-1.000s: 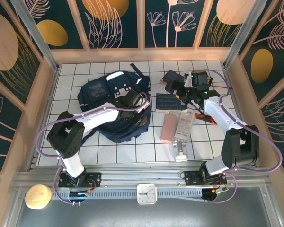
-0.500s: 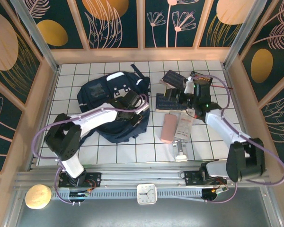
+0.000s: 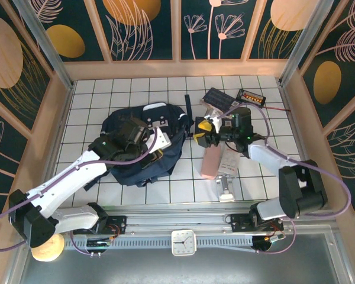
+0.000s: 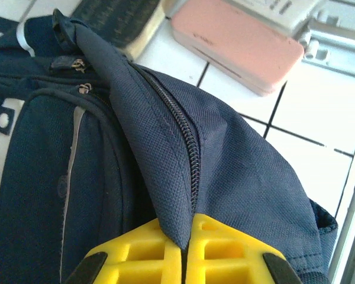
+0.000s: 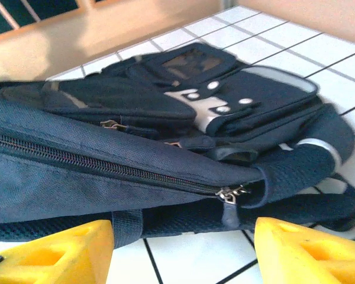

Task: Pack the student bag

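The student bag (image 3: 136, 148) is a navy backpack lying flat left of centre, with a white-grey buckle patch (image 3: 155, 109) on top. My left gripper (image 3: 155, 144) holds up the bag's right side. In the left wrist view its yellow fingers (image 4: 136, 257) are shut on a raised fold of navy fabric (image 4: 165, 189) beside the zipper (image 4: 186, 148). My right gripper (image 3: 202, 131) is at the bag's right edge, well above the tiles. Its yellow fingers (image 5: 53, 251) stand apart and open, facing the bag's side (image 5: 77, 177), with the metal zipper pull (image 5: 231, 194) just beyond them.
A pink case (image 3: 211, 160), a white packet (image 3: 229, 161) and a white stapler-like tool (image 3: 225, 190) lie right of the bag. A calculator (image 3: 218, 97) and a black device (image 3: 252, 96) sit at the back right. Wooden walls ring the tiled table (image 3: 94, 94).
My left gripper has shut on the bag's fabric and drawn back left, its arm stretching out. My right gripper came from the back right to the bag's edge, its jaws narrowing.
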Robot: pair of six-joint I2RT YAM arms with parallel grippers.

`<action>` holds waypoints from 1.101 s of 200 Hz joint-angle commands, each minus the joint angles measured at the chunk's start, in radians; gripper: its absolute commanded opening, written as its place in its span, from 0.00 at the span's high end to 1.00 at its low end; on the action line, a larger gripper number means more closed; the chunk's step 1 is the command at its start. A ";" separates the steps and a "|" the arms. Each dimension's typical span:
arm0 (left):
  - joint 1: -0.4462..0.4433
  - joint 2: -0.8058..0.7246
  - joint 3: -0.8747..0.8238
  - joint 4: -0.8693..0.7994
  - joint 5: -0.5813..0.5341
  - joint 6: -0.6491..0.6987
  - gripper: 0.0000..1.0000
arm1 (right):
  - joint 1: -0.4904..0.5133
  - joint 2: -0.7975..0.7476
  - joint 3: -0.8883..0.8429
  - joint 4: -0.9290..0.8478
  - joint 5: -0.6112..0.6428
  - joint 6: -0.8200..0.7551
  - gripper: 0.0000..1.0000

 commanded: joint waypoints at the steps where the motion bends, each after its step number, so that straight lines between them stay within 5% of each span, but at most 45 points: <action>1: 0.018 -0.021 0.014 0.003 0.019 0.046 1.00 | 0.037 0.058 0.005 0.058 -0.063 -0.080 0.36; 183: 0.073 -0.001 0.095 -0.079 0.042 0.065 1.00 | 0.070 0.402 0.130 0.278 -0.085 -0.009 0.37; 220: 0.073 -0.001 0.090 -0.072 0.042 0.056 1.00 | 0.068 0.417 0.143 0.284 -0.091 0.010 0.46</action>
